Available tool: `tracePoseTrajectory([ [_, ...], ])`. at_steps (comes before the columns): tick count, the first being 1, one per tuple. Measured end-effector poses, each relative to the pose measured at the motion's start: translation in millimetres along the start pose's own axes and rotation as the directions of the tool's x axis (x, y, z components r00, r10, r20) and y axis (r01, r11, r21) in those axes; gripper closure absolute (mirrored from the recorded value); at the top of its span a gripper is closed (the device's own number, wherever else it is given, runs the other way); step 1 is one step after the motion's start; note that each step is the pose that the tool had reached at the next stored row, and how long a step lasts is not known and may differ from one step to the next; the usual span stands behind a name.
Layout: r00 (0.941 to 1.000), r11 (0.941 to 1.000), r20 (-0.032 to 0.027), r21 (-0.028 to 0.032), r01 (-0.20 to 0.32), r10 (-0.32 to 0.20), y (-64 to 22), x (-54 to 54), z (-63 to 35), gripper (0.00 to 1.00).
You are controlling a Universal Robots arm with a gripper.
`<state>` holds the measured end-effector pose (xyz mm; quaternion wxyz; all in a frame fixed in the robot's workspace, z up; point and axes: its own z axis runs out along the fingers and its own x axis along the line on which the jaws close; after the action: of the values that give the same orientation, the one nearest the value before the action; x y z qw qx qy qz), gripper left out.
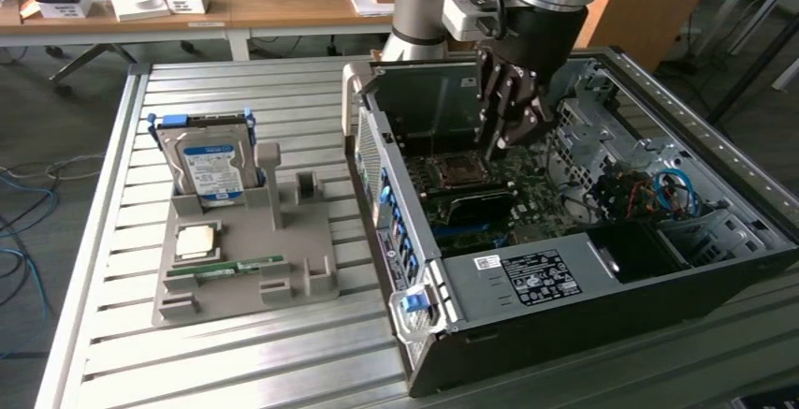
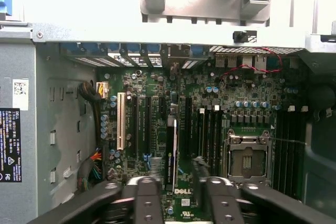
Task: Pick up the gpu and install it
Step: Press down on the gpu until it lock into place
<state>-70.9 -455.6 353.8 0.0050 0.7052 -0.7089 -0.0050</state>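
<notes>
**Seating the gpu – jaws apart over the slot**

I have the gripper [image 1: 502,142] down inside the open computer case [image 1: 525,273], above the motherboard. In the wrist view the gpu [image 2: 175,145] shows edge-on as a thin pale line standing upright among the expansion slots, just beside the CPU socket [image 2: 247,156]. The fingers [image 2: 152,174] stand on either side of it with a visible gap on each – so I read the jaws as open, holding nothing. In the exterior view the card appears as a dark slab [image 1: 474,205] below the fingertips.

My judgement: the install step is at its end, or very near it. I cannot tell whether the card is fully home. Any move from here calls for a straight vertical line, keeping the fingers off the card's top edge.

Room is tight. Case walls rise on both sides, and blue and red cables [image 1: 661,189] lie toward the exterior view's right. The space overhead is free.
</notes>
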Motion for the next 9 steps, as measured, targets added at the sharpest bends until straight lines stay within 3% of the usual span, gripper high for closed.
tracePoseTrajectory([
  [4,1.0000,1.0000,0.0000,0.0000,0.000,0.000,0.0,0.0,0.0,0.73],
  [7,1.0000,1.0000,0.0000,0.0000,0.000,0.000,0.0,0.0,0.0,0.89],
  [9,1.0000,1.0000,0.0000,0.0000,0.000,0.000,0.0,0.0,0.0,0.89],
])
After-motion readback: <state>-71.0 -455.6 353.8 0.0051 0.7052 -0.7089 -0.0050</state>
